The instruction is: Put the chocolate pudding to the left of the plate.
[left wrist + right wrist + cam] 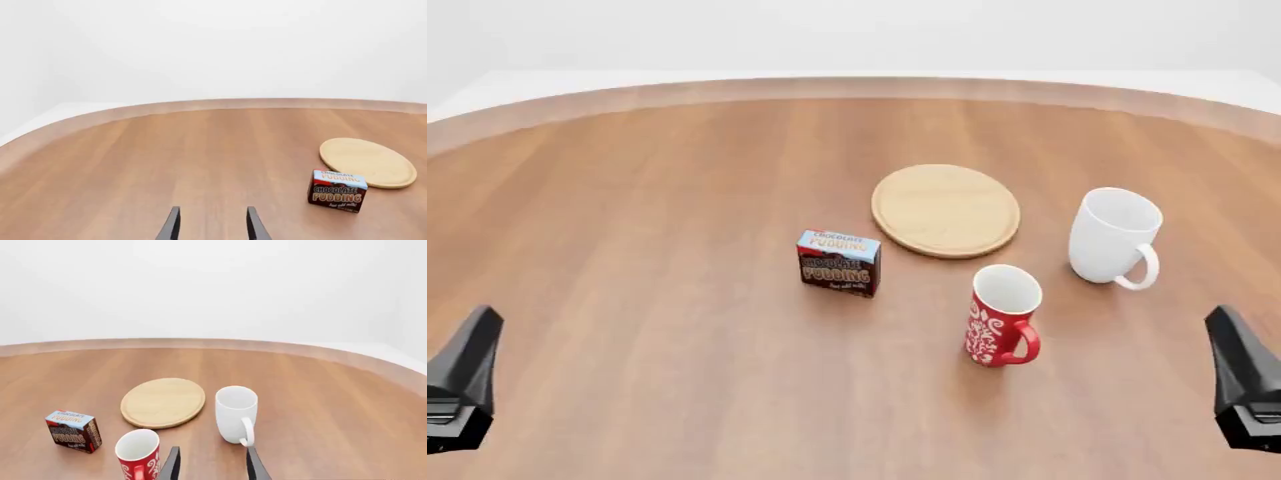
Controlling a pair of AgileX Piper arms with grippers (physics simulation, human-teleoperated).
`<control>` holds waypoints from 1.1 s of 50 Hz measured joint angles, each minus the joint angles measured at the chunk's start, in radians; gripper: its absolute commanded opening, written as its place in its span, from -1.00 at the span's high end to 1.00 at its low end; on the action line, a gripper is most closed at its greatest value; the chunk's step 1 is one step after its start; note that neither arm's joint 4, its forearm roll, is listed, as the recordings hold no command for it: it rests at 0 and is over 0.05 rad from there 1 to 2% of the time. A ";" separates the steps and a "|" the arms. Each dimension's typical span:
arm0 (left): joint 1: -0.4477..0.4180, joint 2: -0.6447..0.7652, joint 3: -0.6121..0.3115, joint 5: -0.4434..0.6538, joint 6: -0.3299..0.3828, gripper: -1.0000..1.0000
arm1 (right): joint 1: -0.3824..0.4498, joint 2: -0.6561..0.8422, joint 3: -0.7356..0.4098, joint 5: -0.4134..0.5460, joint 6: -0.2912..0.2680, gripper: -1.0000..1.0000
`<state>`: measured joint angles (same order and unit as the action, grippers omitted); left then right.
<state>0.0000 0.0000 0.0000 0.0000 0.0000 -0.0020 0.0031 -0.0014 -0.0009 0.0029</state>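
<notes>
Nearest to us in the front view, our left gripper (461, 385) sits at the left edge and our right gripper (1244, 385) at the right edge, both well apart from everything on the surface (627, 250). In each wrist view the two fingers stand parted with bare wood between them, so we read both grippers as open and holding nothing, touching nothing.

Next out, right of centre, stands the red patterned mug (1002, 316), upright, handle toward the near right. Just beyond it and left of centre sits the chocolate pudding (838, 262), upright on the surface with its lettered side facing us. It lies near the plate (945, 210), off that plate's near-left edge, with a small gap between the two.

The white mug (1114, 238) stands upright to the right of the plate, close beside it, handle toward the near right. The plate lies flat, farthest from us.
</notes>
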 measured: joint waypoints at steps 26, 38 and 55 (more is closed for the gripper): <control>0.000 0.000 0.000 0.000 0.000 -1.00 | 0.013 0.014 -0.112 0.065 -0.002 -1.00; 0.000 0.000 0.000 0.000 0.000 -1.00 | 0.055 0.149 -0.315 0.097 -0.081 -1.00; 0.000 0.000 0.000 0.000 0.000 -1.00 | 0.194 0.456 -0.637 0.170 -0.256 -1.00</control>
<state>0.0000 0.0000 0.0000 0.0000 0.0000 0.1924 0.4595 -0.6382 0.1695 -0.2535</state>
